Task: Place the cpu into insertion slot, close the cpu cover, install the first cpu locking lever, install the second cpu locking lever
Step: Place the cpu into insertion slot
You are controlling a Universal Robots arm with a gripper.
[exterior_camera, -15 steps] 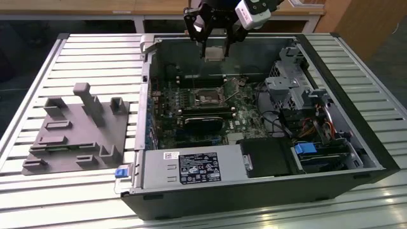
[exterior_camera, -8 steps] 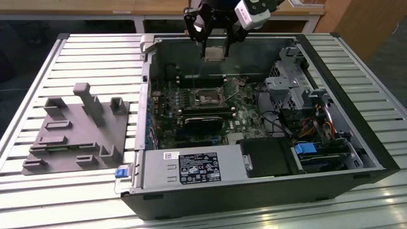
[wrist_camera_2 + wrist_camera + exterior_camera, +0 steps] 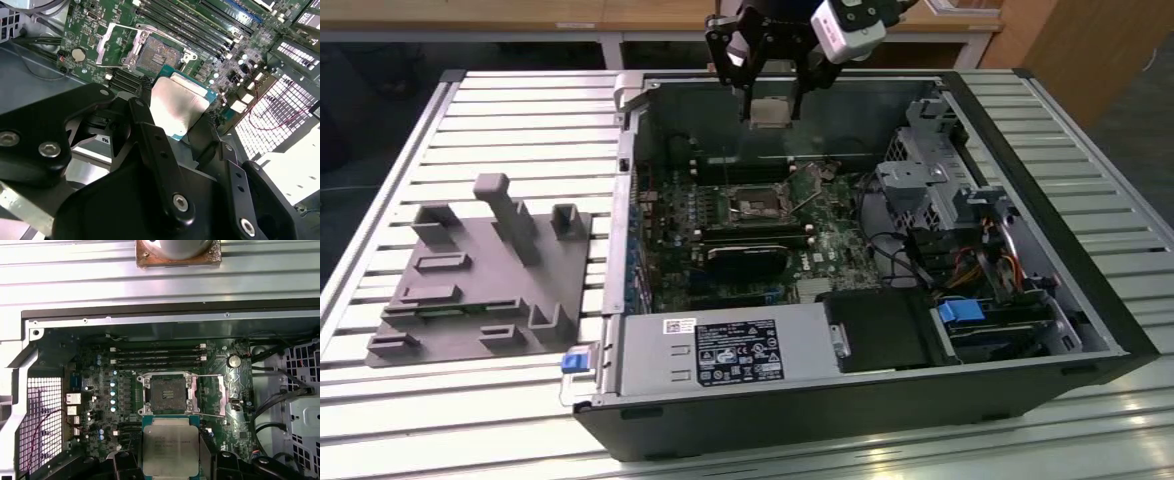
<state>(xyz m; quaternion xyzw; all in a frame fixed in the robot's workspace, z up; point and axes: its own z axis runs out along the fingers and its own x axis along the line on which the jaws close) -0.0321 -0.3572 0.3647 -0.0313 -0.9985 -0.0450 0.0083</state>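
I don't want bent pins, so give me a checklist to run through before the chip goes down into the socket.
1. cpu held by the gripper: ok.
2. insertion slot empty, contact field bare: ok.
3. cpu cover swung open, off the slot: ok.
4. cpu squarely above the slot: cannot tell.
5. cpu corner marks matched to the slot: cannot tell.

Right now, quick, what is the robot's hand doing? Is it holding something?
Hand: shut on the cpu, which is not yet in the insertion slot.
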